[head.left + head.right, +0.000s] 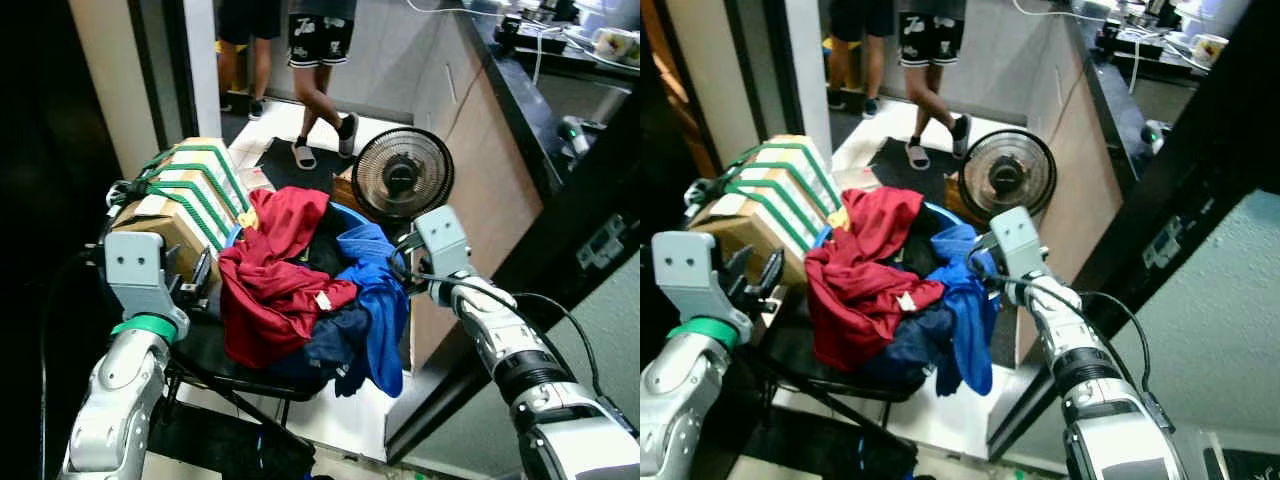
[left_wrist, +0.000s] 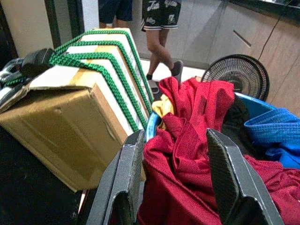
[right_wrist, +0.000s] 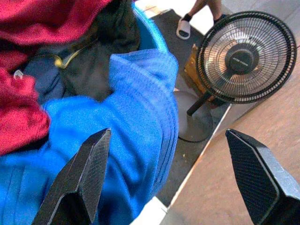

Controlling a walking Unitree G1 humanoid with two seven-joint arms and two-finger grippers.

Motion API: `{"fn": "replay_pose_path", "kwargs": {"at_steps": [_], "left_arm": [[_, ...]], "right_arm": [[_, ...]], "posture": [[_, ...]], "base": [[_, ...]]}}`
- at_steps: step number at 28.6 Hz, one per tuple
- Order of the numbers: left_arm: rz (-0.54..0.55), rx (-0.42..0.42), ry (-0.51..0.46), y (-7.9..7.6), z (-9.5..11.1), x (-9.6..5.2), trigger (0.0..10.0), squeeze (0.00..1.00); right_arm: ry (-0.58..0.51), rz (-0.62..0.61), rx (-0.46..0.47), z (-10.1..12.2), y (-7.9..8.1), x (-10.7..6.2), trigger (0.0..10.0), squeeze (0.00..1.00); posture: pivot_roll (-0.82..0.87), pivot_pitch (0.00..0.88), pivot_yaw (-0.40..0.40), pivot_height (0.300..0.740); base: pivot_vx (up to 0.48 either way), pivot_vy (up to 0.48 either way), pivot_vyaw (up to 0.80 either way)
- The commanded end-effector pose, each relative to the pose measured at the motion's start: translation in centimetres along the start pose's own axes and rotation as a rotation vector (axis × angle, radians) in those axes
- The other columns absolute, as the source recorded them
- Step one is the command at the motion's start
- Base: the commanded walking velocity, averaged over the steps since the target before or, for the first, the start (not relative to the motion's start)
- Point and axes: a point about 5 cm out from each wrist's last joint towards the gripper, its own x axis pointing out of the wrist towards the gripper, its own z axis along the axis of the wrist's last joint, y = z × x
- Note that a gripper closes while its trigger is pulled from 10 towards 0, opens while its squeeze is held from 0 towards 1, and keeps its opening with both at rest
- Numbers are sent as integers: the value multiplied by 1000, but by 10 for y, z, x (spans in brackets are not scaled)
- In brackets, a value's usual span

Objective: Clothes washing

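At the centre of the head views, a round blue plastic laundry basket (image 1: 352,218) sits on a black chair (image 1: 215,352), heaped with clothes: a rumpled red garment (image 1: 275,275) spills over its rim toward 7 o'clock, a bright blue ribbed garment (image 1: 378,290) hangs over the edge toward 4 o'clock, and dark navy cloth (image 1: 330,335) sags between them. Just beside the basket at 9 o'clock lies a brown cardboard box bound with green cord (image 1: 180,205), touching the rim. The left gripper (image 2: 176,173) hovers at the basket's 8 o'clock side, its two black fingers (image 2: 131,168) spread apart over the red garment, pinching nothing. The right gripper (image 3: 173,178) hangs at the basket's 3 o'clock side, fingers (image 3: 84,173) spread wide above the blue garment, holding nothing. A round black electric fan (image 1: 403,172) stands on the floor at 1 o'clock from the basket, beside a beige cabinet front (image 1: 480,150). Beyond it, at 12 o'clock, a person's legs in dark printed shorts and sandals (image 1: 320,90) stand on a dark floor mat (image 1: 290,165).
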Motion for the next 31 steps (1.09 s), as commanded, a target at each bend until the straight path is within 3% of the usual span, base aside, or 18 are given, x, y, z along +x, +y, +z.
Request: {"fn": "replay_pose_path", "kwargs": {"at_steps": [1,8,10,11,13,15,26,31], "left_arm": [[-14,-14,14,-4,-3,-3,10000,0],[-14,-16,14,-5,-3,-4,10000,0],[-10,-22,10,-6,-3,-6,10000,0],[-10,-22,10,-6,-3,-6,10000,0],[-2,-24,7,-4,-2,-6,10000,0],[0,-24,7,-4,-2,-6,10000,0],[14,-25,5,-4,-2,-8,10000,0],[19,-24,7,-4,-3,-9,10000,0]], "right_arm": [[9,13,-33,-7,1,-3,10000,0],[-2,12,-37,-8,2,-4,10000,0],[-129,82,-8,0,18,-3,10000,0],[-129,82,-8,0,18,-3,10000,0],[-260,134,34,13,31,-3,10000,0],[-289,142,42,17,33,-3,10000,0],[-354,189,72,24,43,-3,10000,0],[-350,306,41,15,63,-6,10000,0]], "posture": [[93,80,-70,740],[92,82,-72,740],[92,80,-79,740],[92,80,-79,740],[92,79,-80,740],[92,79,-80,740],[96,68,-101,740],[98,70,-102,740]], "base": [[0,0,0],[0,0,0],[0,0,0],[0,0,0],[0,0,0],[0,0,0],[0,0,0],[0,0,0]]}}
